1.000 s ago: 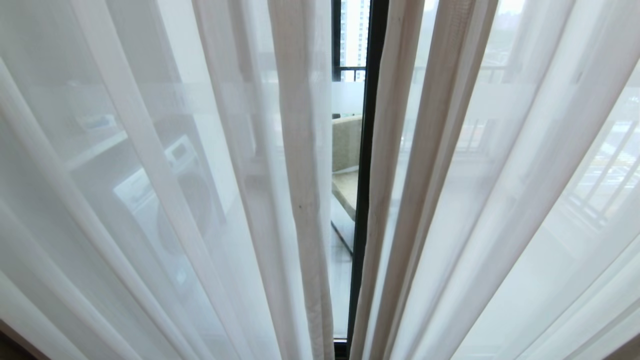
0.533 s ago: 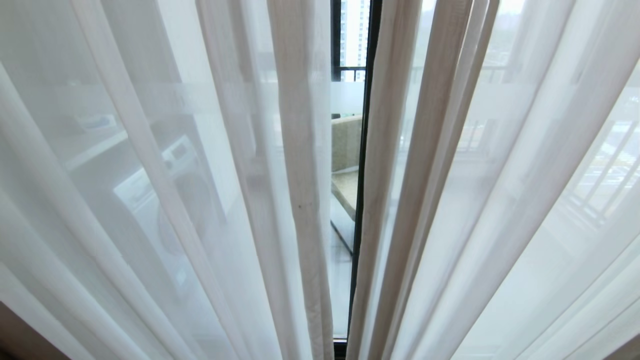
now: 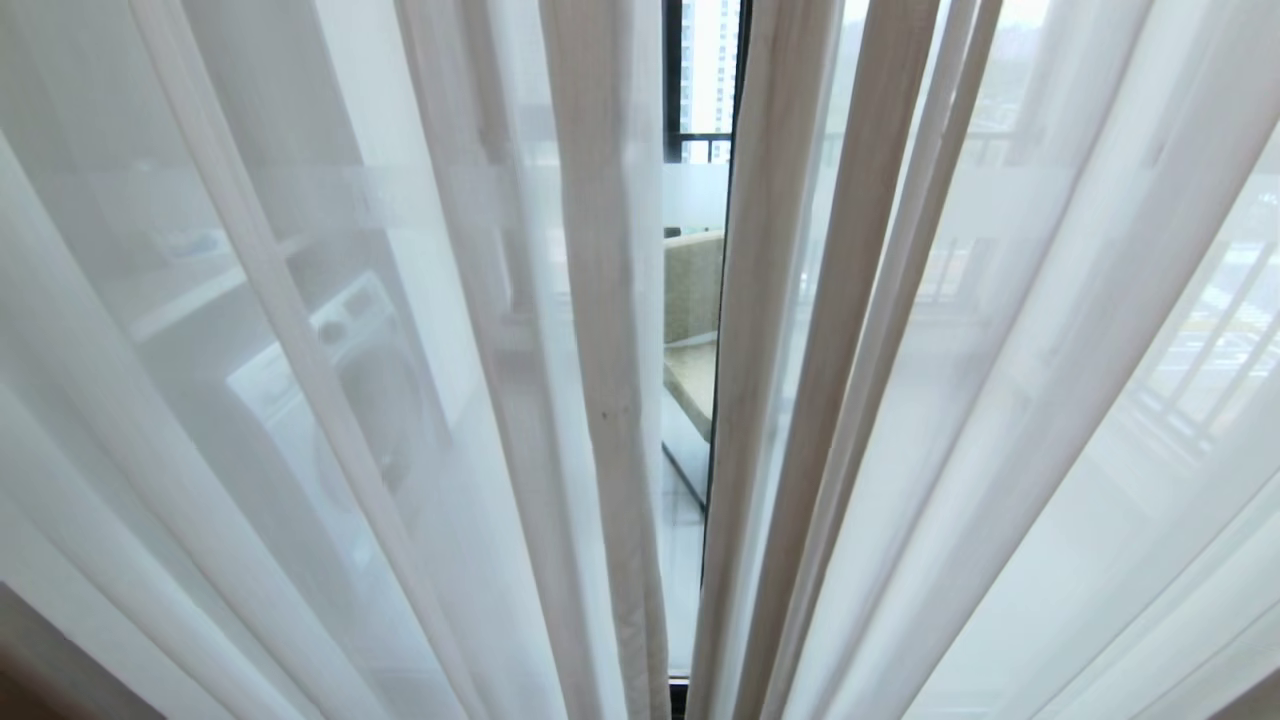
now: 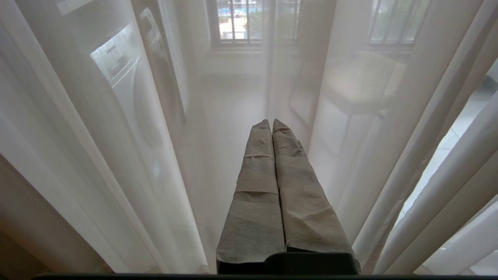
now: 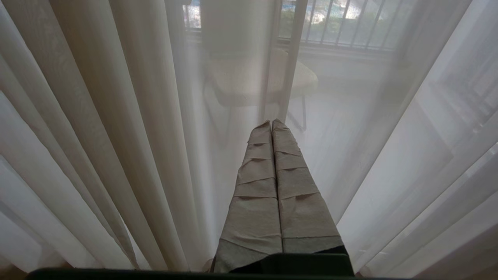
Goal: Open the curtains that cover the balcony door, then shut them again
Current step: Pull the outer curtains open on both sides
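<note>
Thin white sheer curtains fill the head view in two panels, a left one (image 3: 600, 380) and a right one (image 3: 760, 380). A narrow gap stays between their edges. Through it shows the balcony door, with its frosted band (image 3: 695, 195) and a sliver of black frame (image 3: 711, 420). Neither gripper is in the head view. My left gripper (image 4: 271, 121) is shut and empty, its tape-wrapped fingers pointing at the left sheer panel (image 4: 155, 163). My right gripper (image 5: 271, 121) is likewise shut and empty in front of the right sheer panel (image 5: 148, 136).
Behind the glass, a white washing machine (image 3: 340, 400) stands to the left, dimly seen through the sheer. A beige chair (image 3: 692, 300) sits on the balcony in the gap. A black-railed outer window (image 3: 705, 145) lies beyond it.
The right sheer panel's inner edge has drifted left, narrowing the gap and covering most of the door's black frame. The folds on the left have swayed slightly.
</note>
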Controlling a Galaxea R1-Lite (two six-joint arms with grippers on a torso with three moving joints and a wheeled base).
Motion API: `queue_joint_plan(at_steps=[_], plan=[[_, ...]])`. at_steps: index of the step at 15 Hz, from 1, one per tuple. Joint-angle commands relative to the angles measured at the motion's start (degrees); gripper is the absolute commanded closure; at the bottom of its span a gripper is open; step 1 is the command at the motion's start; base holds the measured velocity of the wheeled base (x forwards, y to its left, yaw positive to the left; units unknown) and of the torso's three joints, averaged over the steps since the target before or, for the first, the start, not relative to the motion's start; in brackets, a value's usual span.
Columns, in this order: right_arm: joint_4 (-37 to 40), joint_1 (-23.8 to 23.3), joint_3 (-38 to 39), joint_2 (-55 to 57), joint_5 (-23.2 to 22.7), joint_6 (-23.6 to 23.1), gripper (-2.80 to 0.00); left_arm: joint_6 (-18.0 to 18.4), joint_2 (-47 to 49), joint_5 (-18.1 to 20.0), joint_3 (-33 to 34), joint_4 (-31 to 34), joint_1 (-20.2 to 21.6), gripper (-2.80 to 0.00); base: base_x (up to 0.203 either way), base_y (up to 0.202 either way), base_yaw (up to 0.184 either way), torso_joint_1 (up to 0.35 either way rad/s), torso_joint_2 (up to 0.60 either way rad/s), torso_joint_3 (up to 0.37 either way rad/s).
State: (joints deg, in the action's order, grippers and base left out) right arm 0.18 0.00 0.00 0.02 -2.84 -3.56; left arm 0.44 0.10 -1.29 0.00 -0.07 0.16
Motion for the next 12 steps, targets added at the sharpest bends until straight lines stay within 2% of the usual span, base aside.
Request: queue_joint_plan(at_steps=[1, 6, 9, 12], plan=[[-0.01, 0.00, 0.00, -0.02, -0.06, -0.04, 0.00, -0.08, -0.01, -0.05, 0.00, -0.01, 0.02, 0.00, 0.000, 0.000, 0.000, 0.000, 0.00, 0.000], [-0.01, 0.00, 0.00, -0.02, -0.06, -0.04, 0.00, -0.26, -0.01, -0.12, 0.00, -0.02, 0.02, 0.00, 0.000, 0.000, 0.000, 0.000, 0.00, 0.000], [-0.01, 0.00, 0.00, -0.02, -0.06, -0.04, 0.00, -2.32, -0.01, -0.03, 0.00, -0.28, 0.02, 0.00, 0.000, 0.000, 0.000, 0.000, 0.00, 0.000], [-0.01, 0.00, 0.00, -0.02, -0.06, -0.04, 0.00, -2.65, -0.05, 0.29, -0.95, -0.28, 0.02, 0.00, 0.000, 0.000, 0.000, 0.000, 0.00, 0.000]])
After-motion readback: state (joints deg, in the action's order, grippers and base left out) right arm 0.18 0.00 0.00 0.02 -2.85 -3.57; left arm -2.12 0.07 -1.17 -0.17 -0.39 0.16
